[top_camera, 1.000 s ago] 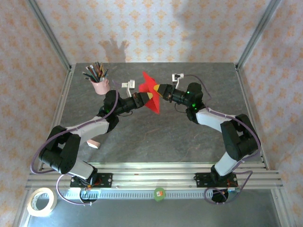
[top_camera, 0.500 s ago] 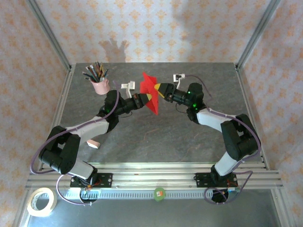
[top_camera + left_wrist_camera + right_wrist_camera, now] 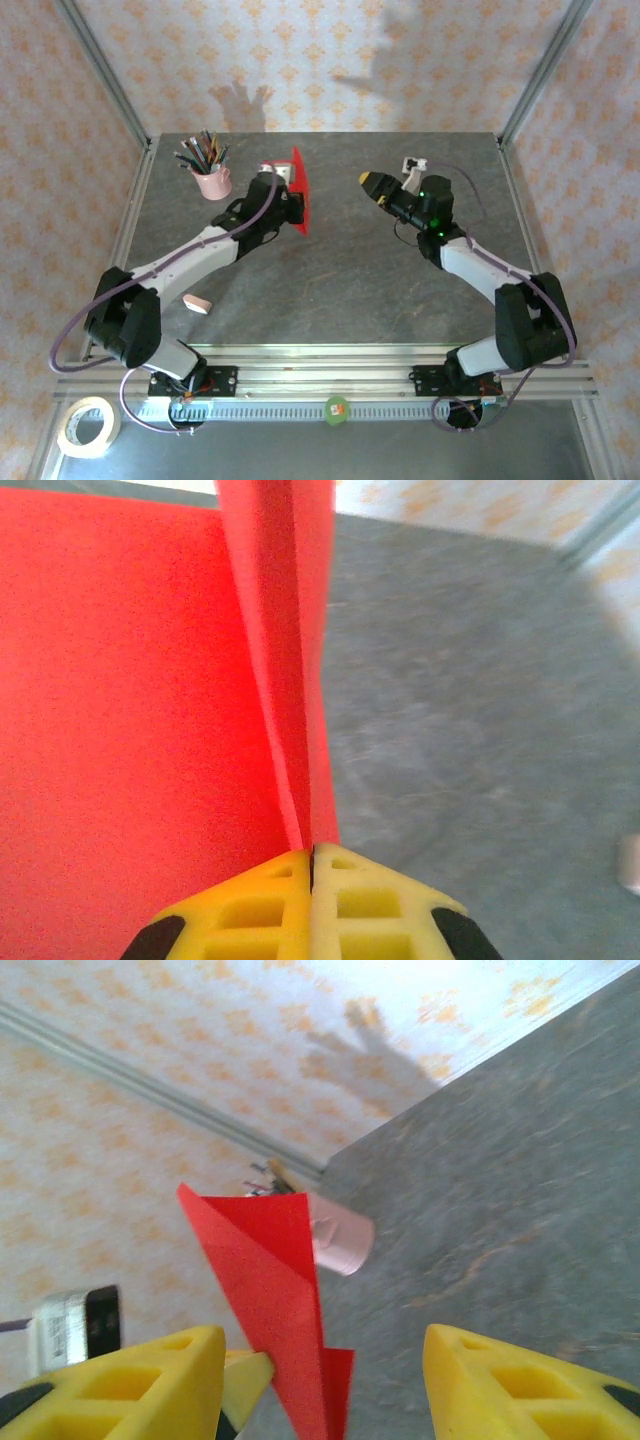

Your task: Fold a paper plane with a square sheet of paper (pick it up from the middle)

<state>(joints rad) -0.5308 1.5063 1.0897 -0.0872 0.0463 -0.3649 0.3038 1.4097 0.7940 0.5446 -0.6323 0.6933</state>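
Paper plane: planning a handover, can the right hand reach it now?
Probably yes: the left hand pinches the paper plane upright, and the open right hand faces it with nothing between them.

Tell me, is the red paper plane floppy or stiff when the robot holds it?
Probably fairly stiff along its creases: pinched by only the left gripper, the paper plane holds its shape without drooping. It looks thin and very light, so a push would likely slide or crumple it.
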